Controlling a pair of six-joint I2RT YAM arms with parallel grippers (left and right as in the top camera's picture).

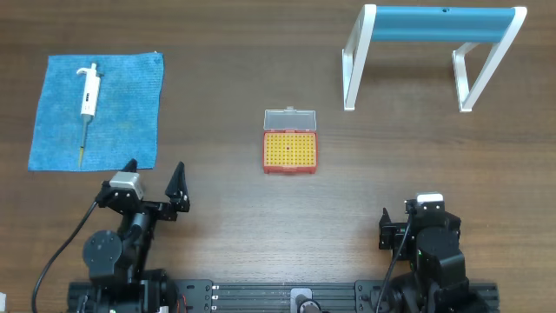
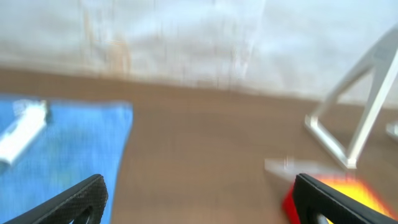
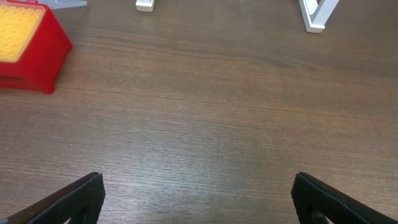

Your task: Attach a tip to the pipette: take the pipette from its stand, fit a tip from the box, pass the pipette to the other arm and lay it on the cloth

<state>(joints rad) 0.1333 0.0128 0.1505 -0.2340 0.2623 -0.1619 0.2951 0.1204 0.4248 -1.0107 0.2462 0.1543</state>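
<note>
The wooden table [image 1: 217, 217] carries everything. At 2 o'clock from its centre stands the pipette stand [image 1: 439, 23], a white frame with a blue top bar and nothing hanging on it. At 10 o'clock lies the blue cloth [image 1: 122, 113], spread flat.

The left gripper [image 1: 155, 174] sits at 8 o'clock, just off the cloth's 6 o'clock edge, with its jaws spread wide and holding nothing. The right gripper [image 3: 198, 180] is at 4 o'clock, low over bare wood, likewise released and empty.

The red tip box [image 1: 290, 149] rests near the centre, its clear lid folded back toward 12 o'clock and its yellow rack exposed.

The white pipette [image 1: 87, 96] lies on the cloth's 9 o'clock half, head toward 12 o'clock. A yellowish tip [image 1: 82, 155] is at its 6 o'clock end.
</note>
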